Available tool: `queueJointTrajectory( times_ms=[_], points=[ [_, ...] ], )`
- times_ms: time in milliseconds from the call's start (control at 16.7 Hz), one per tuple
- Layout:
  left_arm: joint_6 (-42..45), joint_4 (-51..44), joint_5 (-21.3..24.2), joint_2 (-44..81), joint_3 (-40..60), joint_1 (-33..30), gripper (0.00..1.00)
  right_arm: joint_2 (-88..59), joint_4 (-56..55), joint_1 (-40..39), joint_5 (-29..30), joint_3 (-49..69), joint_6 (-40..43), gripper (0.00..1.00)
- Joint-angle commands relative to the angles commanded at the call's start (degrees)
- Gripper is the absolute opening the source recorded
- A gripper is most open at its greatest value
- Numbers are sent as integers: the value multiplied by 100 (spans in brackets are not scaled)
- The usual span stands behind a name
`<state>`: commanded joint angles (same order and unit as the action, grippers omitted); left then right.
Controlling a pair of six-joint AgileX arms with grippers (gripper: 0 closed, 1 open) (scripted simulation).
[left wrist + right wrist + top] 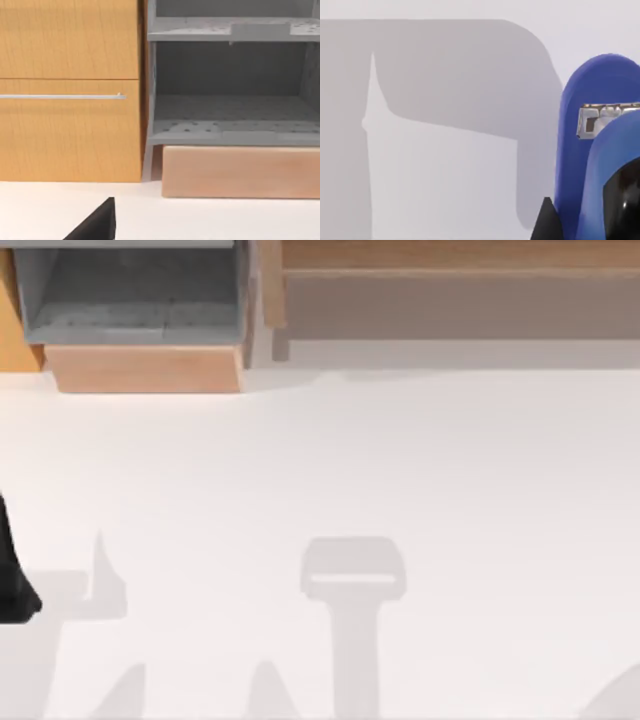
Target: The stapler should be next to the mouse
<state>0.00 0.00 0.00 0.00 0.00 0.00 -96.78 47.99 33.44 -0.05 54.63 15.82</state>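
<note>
Right wrist view, nearest the lens: the stapler [580,150], bright blue with a metal staple channel showing at its nose, stands close against the camera, with black gripper parts [547,222] at its base and a glossy black part overlapping its side. This closeness suggests that the right gripper carries the stapler above the white table [445,175], and is clenched on it. Beyond the stapler lies a broad grey shadow on the table, consistent with an object held off the surface. Top view: the left arm [12,580] sits parked at the table's left edge, a dark sliver; the state of its fingers cannot be told. A black tip [97,222] enters the left wrist view low over the white surface. Farther back stand a wooden cabinet [70,125] with a thin metal handle [60,96], a grey open shelf unit [230,100] and a pale wooden block [240,172] beneath it. Judged from these frames, the carry toward the mouse is under way and the placement is not yet made.
</note>
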Motion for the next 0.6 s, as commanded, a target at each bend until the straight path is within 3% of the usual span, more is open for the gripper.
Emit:
queueJointTrajectory(
  times_ms=[300,600],
  points=[
    [0,0,0,0,0,0,100,-233,153,-603,16,429,-576,0],
    [0,0,0,0,0,0,100,-977,570,-2688,18,1361,-2203,0]
  ],
)
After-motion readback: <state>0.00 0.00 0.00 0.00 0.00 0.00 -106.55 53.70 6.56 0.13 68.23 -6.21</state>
